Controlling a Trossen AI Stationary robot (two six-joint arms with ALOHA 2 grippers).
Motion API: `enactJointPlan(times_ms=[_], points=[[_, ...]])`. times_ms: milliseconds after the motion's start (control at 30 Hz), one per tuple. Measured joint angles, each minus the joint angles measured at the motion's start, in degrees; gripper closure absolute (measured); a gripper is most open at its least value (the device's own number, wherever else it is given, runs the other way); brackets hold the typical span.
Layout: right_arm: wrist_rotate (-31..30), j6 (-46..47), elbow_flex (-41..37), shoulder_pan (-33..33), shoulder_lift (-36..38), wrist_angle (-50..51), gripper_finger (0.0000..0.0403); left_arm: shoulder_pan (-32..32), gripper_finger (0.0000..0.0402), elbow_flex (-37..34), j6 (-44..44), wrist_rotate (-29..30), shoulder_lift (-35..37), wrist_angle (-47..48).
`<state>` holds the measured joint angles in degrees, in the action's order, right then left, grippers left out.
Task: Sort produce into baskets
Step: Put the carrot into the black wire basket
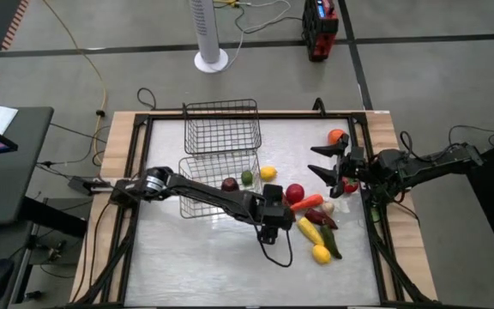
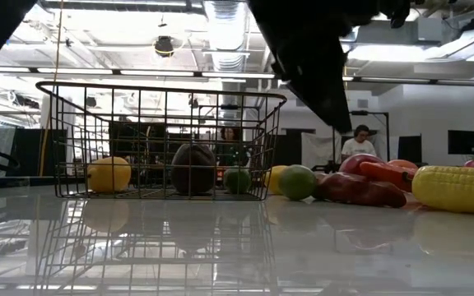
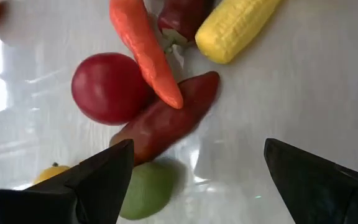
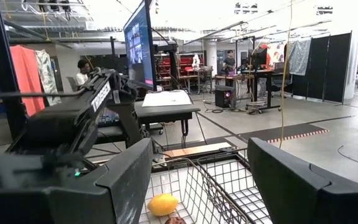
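My left gripper hangs open and empty just above a cluster of produce. Between and beyond its fingers lie a red apple, a carrot resting on a dark red chili, a corn cob and a green lime. The near wire basket holds a dark fruit and a small green one. The far basket stands behind it. My right gripper is open and empty, raised near the table's right side.
An orange lies at the far right and a lemon beside the near basket. Corn, a lemon and a green pepper lie near right. People sit in the room beyond.
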<state>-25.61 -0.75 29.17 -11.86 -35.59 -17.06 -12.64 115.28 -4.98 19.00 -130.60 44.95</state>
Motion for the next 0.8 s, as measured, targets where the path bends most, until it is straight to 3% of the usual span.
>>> enactJointPlan(times_ms=[233, 567, 800], points=[[0.0, -0.1, 0.0, 0.0, 0.0, 0.0, 0.0111, -0.8, 0.0054, 0.5, -4.5, 8.6, -1.9, -3.4], [0.0, 0.3, 0.0, 0.0, 0.0, -0.1, 0.0111, -1.3, 0.0054, 0.0, -3.7, 5.8, -4.0, -10.6], [0.0, 0.3, 0.0, 0.0, 0.0, -0.1, 0.0111, -1.5, 0.0054, 0.1, -7.8, 7.7, -6.9, -12.9]])
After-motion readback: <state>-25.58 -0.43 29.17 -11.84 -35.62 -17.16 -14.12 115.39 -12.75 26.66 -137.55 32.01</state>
